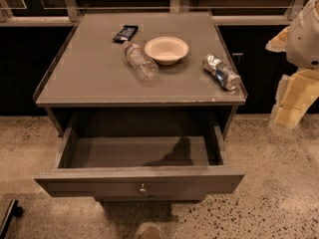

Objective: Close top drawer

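Note:
The top drawer [99, 182] of a grey cabinet is pulled far out toward me. Its flat front panel has a small round metal knob [142, 188] at the centre. The inside of the drawer [124, 152] is bare and shadowed. My gripper [288, 114] hangs at the right edge of the view, on the pale arm [305, 34]. It is to the right of the cabinet, about level with the cabinet top's front edge, and apart from the drawer.
On the cabinet top [79, 78] lie a clear plastic bottle [140, 60], a white bowl [166, 49], a crushed can [222, 71] and a dark snack packet [124, 33]. Speckled floor [279, 183] surrounds the cabinet. A dark object [7, 216] sits at the bottom left.

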You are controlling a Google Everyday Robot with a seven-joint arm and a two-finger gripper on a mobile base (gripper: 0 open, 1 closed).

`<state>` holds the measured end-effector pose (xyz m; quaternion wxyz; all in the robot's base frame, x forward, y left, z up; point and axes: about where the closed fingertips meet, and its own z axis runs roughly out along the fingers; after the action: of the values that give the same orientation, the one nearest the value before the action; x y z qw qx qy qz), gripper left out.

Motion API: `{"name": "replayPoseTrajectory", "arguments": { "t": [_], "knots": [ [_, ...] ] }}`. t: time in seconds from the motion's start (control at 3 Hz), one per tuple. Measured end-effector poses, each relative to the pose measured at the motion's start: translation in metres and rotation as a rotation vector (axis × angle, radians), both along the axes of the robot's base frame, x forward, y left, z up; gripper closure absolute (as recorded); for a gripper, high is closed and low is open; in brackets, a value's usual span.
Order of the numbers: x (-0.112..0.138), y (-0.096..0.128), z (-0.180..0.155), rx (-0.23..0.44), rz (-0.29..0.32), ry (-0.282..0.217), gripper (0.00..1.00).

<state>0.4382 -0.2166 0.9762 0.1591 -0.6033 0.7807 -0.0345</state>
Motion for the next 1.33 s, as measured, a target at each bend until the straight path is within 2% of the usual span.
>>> {"name": "replayPoseTrajectory", "arguments": {
  "t": [0.67,1.0,1.33],
  "knots": [
    [-0.003,0.002,-0.005,0.018,0.007,-0.003,0.0],
    [-0.019,0.013,-0.022,0.079,0.04,-0.014,0.0],
    [-0.047,0.026,-0.074,0.231,0.035,-0.024,0.0]
  ]
}}
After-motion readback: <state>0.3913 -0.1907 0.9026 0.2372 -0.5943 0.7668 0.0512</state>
